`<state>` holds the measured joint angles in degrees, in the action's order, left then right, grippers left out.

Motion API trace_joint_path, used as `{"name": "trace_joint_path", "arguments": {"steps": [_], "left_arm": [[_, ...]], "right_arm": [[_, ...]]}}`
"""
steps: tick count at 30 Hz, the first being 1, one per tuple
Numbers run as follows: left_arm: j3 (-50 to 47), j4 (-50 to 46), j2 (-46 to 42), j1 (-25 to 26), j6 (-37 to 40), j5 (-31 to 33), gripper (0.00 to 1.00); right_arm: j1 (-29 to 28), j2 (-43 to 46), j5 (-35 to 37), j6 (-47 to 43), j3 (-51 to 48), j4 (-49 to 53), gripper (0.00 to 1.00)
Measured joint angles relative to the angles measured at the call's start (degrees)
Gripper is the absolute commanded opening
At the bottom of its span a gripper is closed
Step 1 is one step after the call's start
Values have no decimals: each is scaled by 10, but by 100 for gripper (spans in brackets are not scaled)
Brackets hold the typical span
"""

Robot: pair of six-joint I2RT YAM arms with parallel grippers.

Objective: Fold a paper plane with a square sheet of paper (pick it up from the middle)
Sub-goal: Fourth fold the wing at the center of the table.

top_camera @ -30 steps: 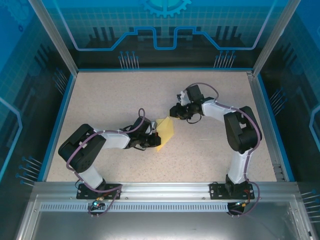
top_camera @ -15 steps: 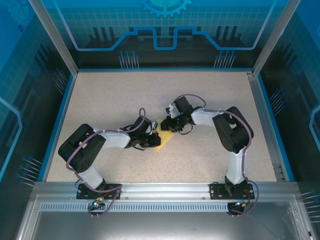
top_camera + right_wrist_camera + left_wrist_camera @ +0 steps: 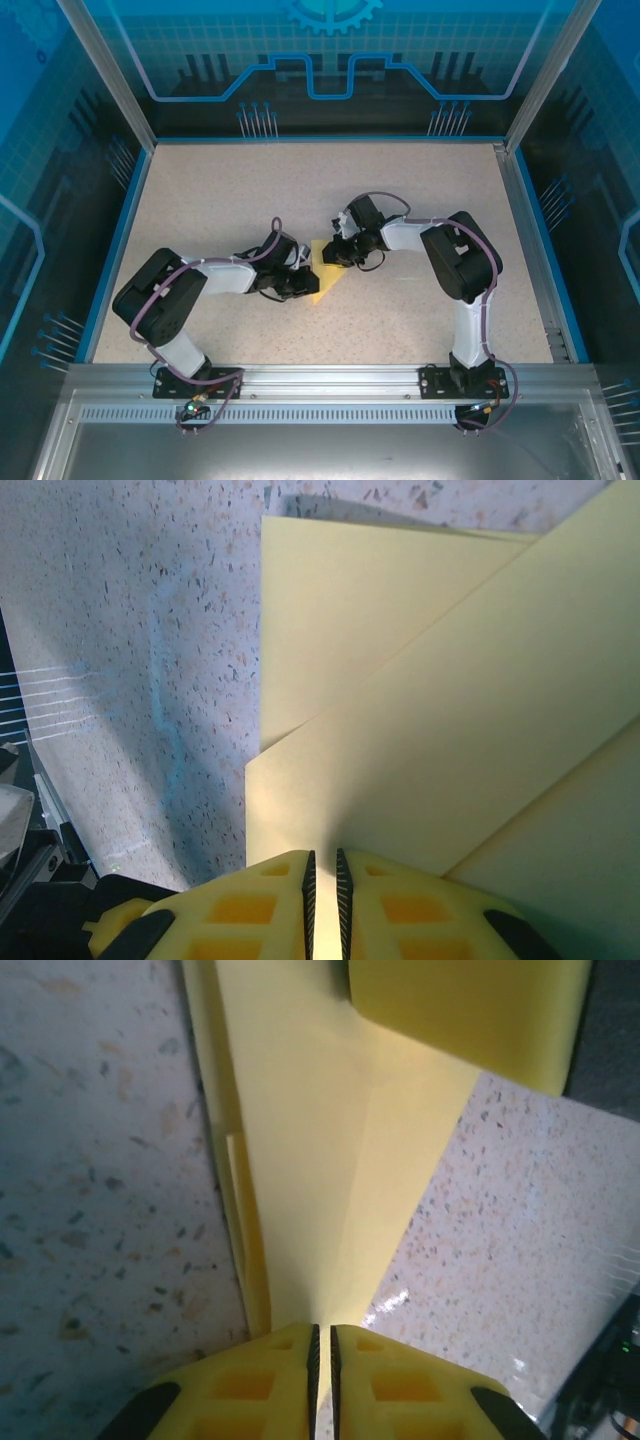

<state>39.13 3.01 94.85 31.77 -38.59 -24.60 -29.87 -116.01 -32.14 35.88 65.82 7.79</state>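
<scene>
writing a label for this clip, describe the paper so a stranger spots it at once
On the speckled beige table, look to the middle, where the two black arms meet. The paper sits pinched between the left gripper and the right gripper. It is a folded pale-yellow sheet, unlike anything else there.
</scene>
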Motion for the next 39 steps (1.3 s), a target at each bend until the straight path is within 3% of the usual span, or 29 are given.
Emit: {"name": "trace_joint_path", "arguments": {"steps": [18, 39], "left_arm": [[3, 7, 8, -2, -45, -53, 18], [-7, -88, -10, -4, 23, -44, 13]], "right_arm": [[0, 0, 0, 1, -2, -3, 17], [0, 0, 2, 1, -2, -2, 17]]}}
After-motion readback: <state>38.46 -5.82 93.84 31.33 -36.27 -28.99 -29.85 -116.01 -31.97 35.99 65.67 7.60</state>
